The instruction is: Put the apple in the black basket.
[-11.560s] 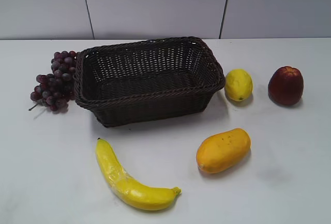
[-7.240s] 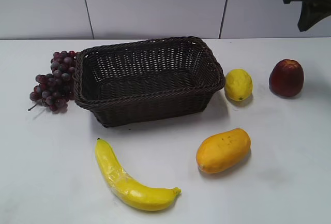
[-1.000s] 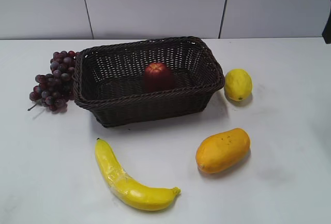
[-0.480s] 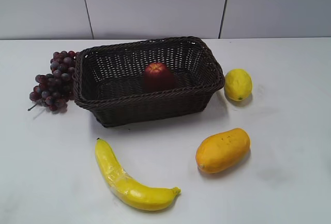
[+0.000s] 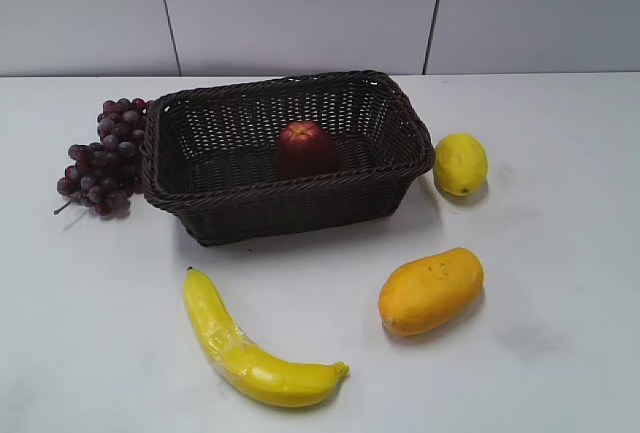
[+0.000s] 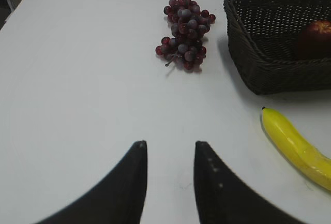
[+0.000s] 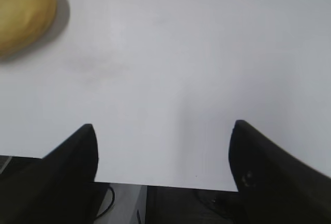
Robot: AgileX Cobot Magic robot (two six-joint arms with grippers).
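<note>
The dark red apple (image 5: 306, 147) sits inside the black basket (image 5: 391, 169), right of its middle. It also shows in the left wrist view (image 6: 314, 39), inside the basket (image 6: 258, 72). Neither gripper is in the exterior view. My left gripper (image 6: 169, 144) is open and empty over bare table, well left of the basket. My right gripper (image 7: 163, 125) is wide open and empty over the table's front edge, away from the basket.
A bunch of purple grapes (image 5: 105, 156) lies left of the basket. A lemon (image 5: 461, 163) lies to its right. A banana (image 5: 250, 347) and an orange mango (image 5: 431, 289) lie in front. The mango's end shows in the right wrist view (image 7: 23, 13).
The apple went from the table at far right into the basket. Over the last second the right arm kept moving, out of sight of the exterior view; the fruit stayed still.
</note>
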